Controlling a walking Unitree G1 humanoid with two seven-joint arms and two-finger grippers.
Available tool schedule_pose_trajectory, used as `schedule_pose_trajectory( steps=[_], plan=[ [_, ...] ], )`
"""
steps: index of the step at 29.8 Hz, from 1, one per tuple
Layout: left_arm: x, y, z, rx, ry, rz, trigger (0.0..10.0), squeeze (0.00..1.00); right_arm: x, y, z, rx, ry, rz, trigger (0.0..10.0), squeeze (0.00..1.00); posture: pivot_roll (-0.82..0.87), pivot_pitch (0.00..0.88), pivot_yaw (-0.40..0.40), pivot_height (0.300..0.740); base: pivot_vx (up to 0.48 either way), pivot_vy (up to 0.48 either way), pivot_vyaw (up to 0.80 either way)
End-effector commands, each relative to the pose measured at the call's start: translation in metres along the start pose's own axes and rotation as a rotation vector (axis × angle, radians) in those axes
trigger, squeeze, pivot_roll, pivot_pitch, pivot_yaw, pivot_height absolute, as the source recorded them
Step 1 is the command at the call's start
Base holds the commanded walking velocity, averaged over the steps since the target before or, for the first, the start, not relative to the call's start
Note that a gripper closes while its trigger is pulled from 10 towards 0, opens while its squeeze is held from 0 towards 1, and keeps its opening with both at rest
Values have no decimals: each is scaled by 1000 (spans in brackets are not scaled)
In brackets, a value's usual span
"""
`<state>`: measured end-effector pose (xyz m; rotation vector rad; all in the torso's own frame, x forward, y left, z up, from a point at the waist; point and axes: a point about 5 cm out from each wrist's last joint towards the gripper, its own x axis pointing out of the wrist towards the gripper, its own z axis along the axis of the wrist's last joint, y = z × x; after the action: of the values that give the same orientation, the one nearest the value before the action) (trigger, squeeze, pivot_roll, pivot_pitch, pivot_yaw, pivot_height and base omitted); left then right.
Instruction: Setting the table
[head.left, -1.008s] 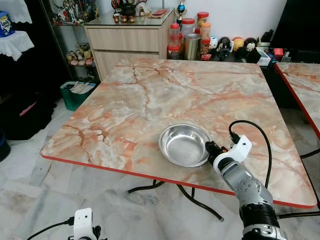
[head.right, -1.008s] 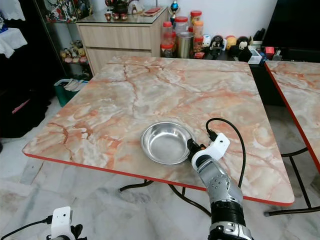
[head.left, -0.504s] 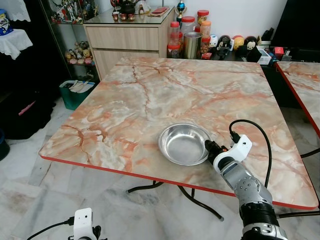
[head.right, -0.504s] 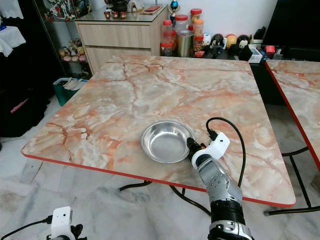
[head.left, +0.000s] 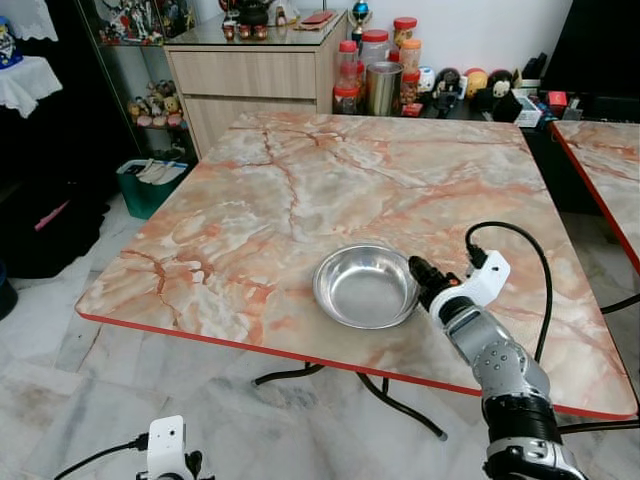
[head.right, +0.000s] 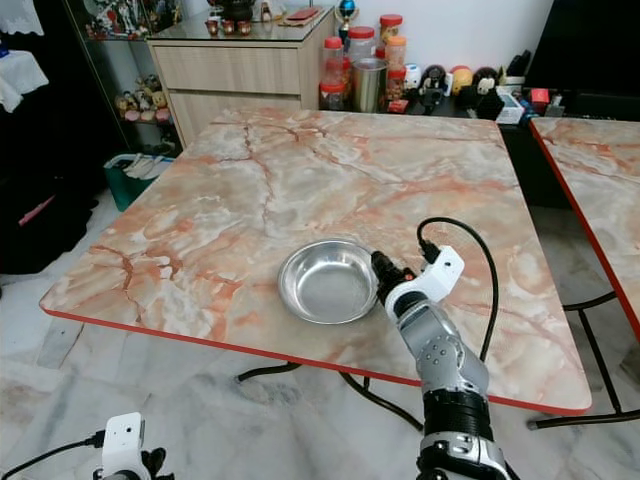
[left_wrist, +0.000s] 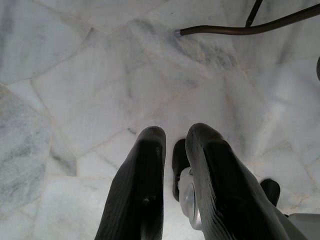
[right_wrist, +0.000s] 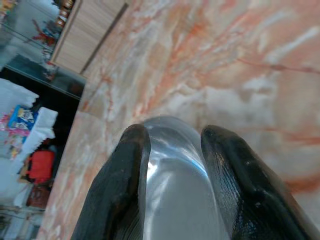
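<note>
1. Bowl (head.left: 366, 286): one shiny metal bowl sat on the marble table (head.left: 300, 190), near the front edge and a bit toward the robot's right.
2. A second before, the bowl lay almost in the same spot. It had only slid a tiny bit to the left and away from the edge, and the whole picture had shifted a little too, so the camera moved.
3. The right gripper (head.left: 420, 272) was at the bowl's right rim. A second ago it sat lower on that rim; now it had come up a little along it.
4. In the right wrist view the two black fingers (right_wrist: 122, 190) stood a small way apart with the bowl's rim between them. They were open and not pinching the rim.
5. To me this meant the bowl had been nudged into its place, and the robot had already let go.
6. The left gripper (left_wrist: 170, 185) hung down over the floor (left_wrist: 75, 80), its fingers nearly together and holding nothing.
7. I counted one bowl, two grippers, and no plates, cups or spoons on that table.
8. One more table (head.left: 610, 170) stood at the right.
</note>
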<state>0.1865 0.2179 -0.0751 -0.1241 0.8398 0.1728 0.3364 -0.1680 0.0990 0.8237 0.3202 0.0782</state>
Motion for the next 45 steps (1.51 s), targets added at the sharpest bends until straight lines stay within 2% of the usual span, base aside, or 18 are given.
schedule_pose_trajectory(
  steps=[1,3,7,12,13,14,15,16,23,25,29,34,38,45],
  plan=[
    [0,6,4,-13,-19,17,10000,0,0,10,17,-43,-102,34,10000,0,33,0,33,728,0,0,0],
    [0,6,5,-14,-22,16,10000,0,-2,12,22,-65,-143,45,10000,0,33,0,33,728,0,0,0],
    [1,4,6,-20,-27,14,10000,0,-4,14,23,-124,-152,62,10000,0,33,0,33,728,0,0,0],
    [1,1,5,-25,-29,11,10000,0,-6,11,26,-275,-225,15,10000,0,21,0,27,728,0,0,0],
    [1,1,5,-25,-29,11,10000,0,-6,5,26,-363,-243,-38,10000,0,16,0,26,728,0,0,0],
    [1,1,5,-25,-29,11,10000,0,-6,5,26,-363,-243,-38,10000,0,16,0,26,728,0,0,0],
    [0,-1,4,-25,-28,10,10000,0,-7,-1,24,-500,-265,-85,10000,0,10,0,23,728,0,0,0],
    [0,-2,2,-20,-25,7,10000,0,-10,-8,24,-562,-299,-124,10000,0,10,0,22,728,0,0,0],
    [1,-3,3,-3,-26,4,10000,0,-17,-9,20,-807,-368,-132,10000,0,4,0,30,728,0,0,0],
    [1,-4,6,6,-37,1,10000,0,-22,-6,26,-820,-467,-148,10000,0,4,0,30,728,0,0,0],
    [1,-4,7,8,-47,4,10000,0,-24,4,38,-814,-570,-143,10000,0,14,0,25,728,0,0,0],
    [1,-3,7,9,-50,4,10000,0,-20,15,39,-816,-589,-90,10000,0,14,0,20,728,0,0,0],
    [1,-5,7,7,-61,3,10000,0,-14,16,31,-817,-558,-71,10000,0,22,0,14,728,0,-262,0],
    [0,-5,7,6,-69,3,10000,0,-12,24,29,-813,-573,-43,10000,0,20,0,16,728,0,-292,0]
  ],
)
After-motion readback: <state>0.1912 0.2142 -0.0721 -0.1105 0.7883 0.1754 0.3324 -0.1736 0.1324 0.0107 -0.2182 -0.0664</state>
